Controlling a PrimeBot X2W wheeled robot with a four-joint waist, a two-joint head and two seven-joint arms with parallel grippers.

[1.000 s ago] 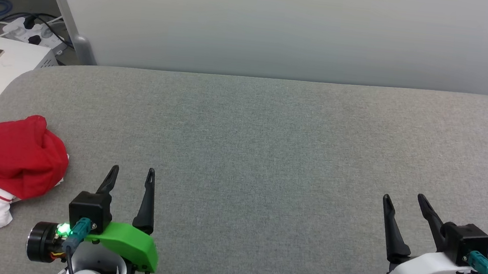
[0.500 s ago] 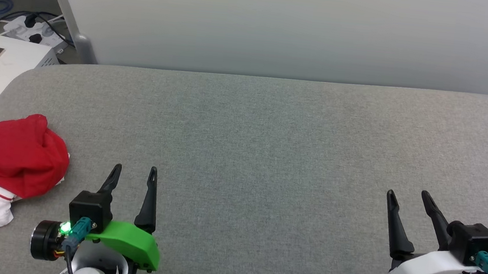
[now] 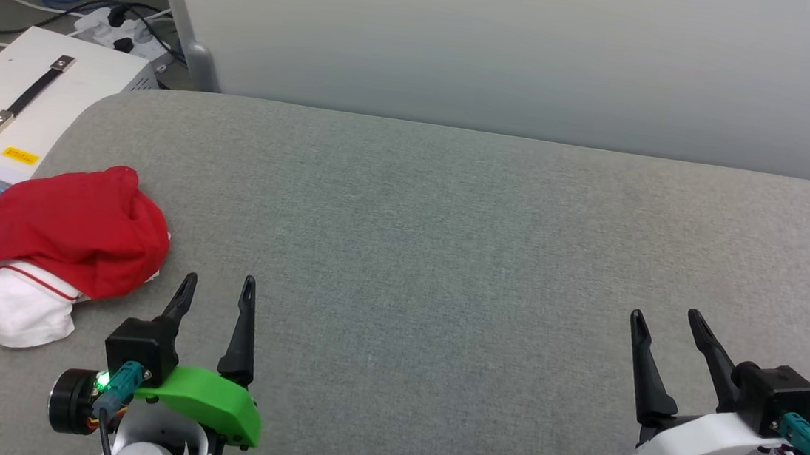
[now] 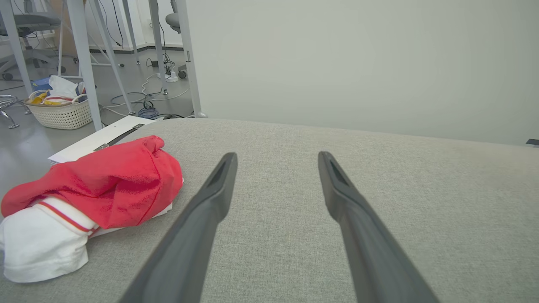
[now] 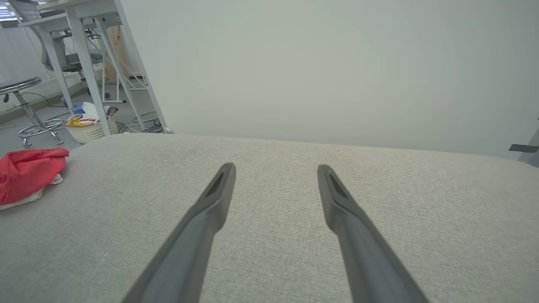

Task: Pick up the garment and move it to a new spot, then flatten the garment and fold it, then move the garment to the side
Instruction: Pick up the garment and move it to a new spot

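The garment [image 3: 70, 232] lies crumpled in a heap near the left edge of the grey padded table [image 3: 450, 224], red cloth on top and a white sleeve with red-striped trim underneath. It also lies left of the fingers in the left wrist view [image 4: 105, 185] and at the far left in the right wrist view [image 5: 25, 172]. My left gripper [image 3: 217, 284] is open just right of the heap, apart from it, with nothing between its fingers. At the lower right my right gripper [image 3: 664, 317] is open and empty, far from the garment.
A white case with a black handle [image 3: 23, 101] sits beside the table's left edge, behind the garment. Cables and a power strip [image 3: 120, 22] lie on the floor beyond it. A pale wall panel [image 3: 526, 46] runs along the table's far edge. A basket [image 4: 63, 111] stands on the floor.
The head camera has turned left, so the whole picture shifted right and more of the floor and white case shows. Both grippers stay open; the garment has not moved.
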